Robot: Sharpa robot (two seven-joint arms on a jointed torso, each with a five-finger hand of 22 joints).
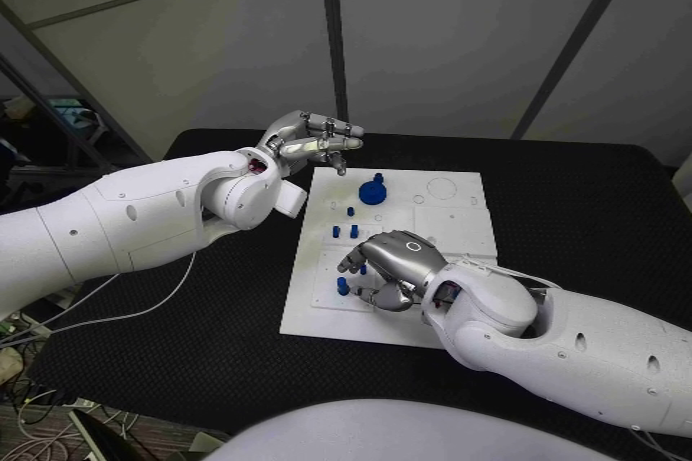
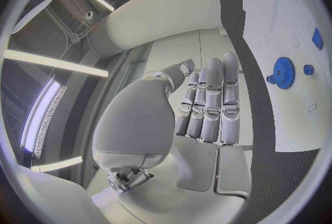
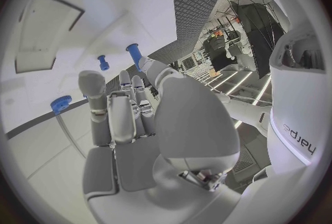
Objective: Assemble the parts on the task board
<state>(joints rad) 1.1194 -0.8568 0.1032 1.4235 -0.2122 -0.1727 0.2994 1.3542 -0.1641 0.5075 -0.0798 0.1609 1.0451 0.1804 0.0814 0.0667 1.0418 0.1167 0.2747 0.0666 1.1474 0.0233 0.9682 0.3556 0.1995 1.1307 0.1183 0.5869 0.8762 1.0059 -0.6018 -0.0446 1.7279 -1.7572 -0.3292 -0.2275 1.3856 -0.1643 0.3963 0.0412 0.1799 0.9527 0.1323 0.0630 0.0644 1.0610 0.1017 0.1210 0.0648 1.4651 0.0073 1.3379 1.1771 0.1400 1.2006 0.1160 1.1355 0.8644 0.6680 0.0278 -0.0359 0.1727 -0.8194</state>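
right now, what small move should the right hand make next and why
Probably a small move to the right over the white board. The right hand moves well above the blue pegs, and its wrist view shows a blue peg at its fingertips; whether it grips it is unclear. The left hand hovers empty.

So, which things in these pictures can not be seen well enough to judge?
- Head view: the right hand covers the lower middle of the white board; whether it holds a blue piece cannot be told.
- Head view: the small blue pegs are too small to tell their fine details.
- Left wrist view: the board runs off the edge past the blue gear.
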